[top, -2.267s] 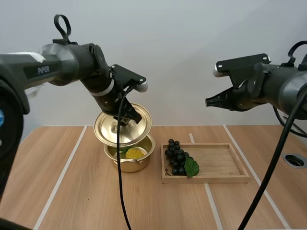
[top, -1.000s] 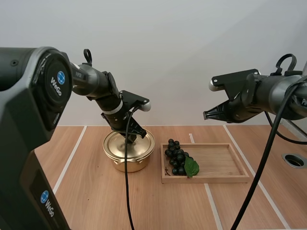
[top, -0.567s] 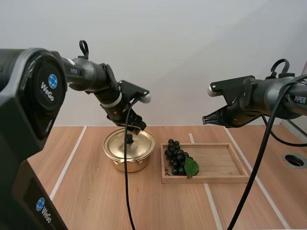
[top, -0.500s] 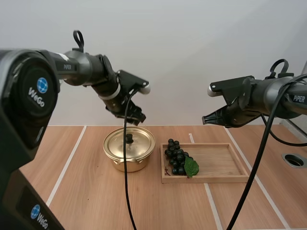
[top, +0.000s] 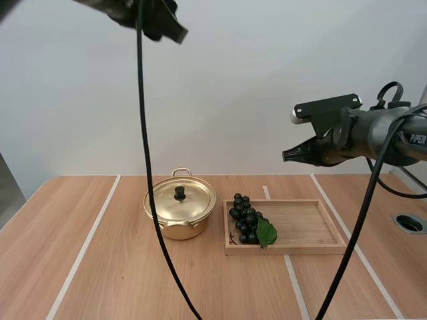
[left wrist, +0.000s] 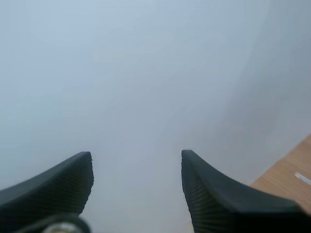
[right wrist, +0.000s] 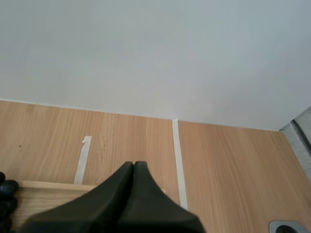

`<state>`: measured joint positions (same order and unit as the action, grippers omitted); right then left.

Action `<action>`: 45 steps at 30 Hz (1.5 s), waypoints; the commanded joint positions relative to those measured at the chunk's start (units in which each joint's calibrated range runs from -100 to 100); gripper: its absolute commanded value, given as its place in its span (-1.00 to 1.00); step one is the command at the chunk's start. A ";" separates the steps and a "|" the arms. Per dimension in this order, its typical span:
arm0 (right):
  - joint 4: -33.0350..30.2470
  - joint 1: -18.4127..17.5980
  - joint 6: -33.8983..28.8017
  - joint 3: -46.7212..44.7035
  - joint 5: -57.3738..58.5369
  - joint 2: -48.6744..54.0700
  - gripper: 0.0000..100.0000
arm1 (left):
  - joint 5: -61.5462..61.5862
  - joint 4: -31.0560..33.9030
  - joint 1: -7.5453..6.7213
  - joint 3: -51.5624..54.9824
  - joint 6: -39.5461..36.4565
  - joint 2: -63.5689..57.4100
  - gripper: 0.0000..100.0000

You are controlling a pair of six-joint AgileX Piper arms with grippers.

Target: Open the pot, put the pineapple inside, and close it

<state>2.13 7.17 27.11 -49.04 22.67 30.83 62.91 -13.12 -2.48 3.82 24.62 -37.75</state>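
Left gripper (left wrist: 136, 160) is hanging spread and empty, high over the counter (top: 100, 267). Lidded pot (top: 179, 212) is sitting almost straight below it, well apart. Right gripper (top: 288, 157) is hovering pressed together above the wooden tray (top: 313, 248).

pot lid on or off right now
On. The lid sits level on the rim of the pot, with no gap showing between them; what is inside is hidden.

The table (top: 100, 267) bears a pot (top: 179, 215), a wooden tray (top: 307, 228), perhaps a grommet (top: 408, 223).
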 commanded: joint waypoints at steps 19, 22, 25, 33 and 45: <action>0.13 0.26 0.51 -0.07 15.35 37.38 -1.00 | -12.70 3.96 3.99 10.70 -13.36 -26.22 -1.00; 0.13 0.26 0.51 -0.07 14.14 42.04 -1.00 | -18.34 3.96 3.99 19.18 -13.36 -32.98 -1.00; 0.13 0.26 0.51 -0.07 12.34 45.97 -1.00 | -21.26 3.96 3.99 26.98 -14.06 -38.26 -1.00; 0.32 0.26 0.51 -0.07 7.46 56.59 -1.00 | -34.56 4.62 3.99 45.31 -14.20 -50.48 -1.00; 6.95 -4.03 0.51 -7.34 3.74 61.00 -1.00 | -31.43 14.07 3.99 57.59 -20.92 -62.25 -1.00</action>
<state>9.14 5.29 27.24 -53.96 26.76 91.68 29.74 -1.61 1.45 60.79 6.72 -99.26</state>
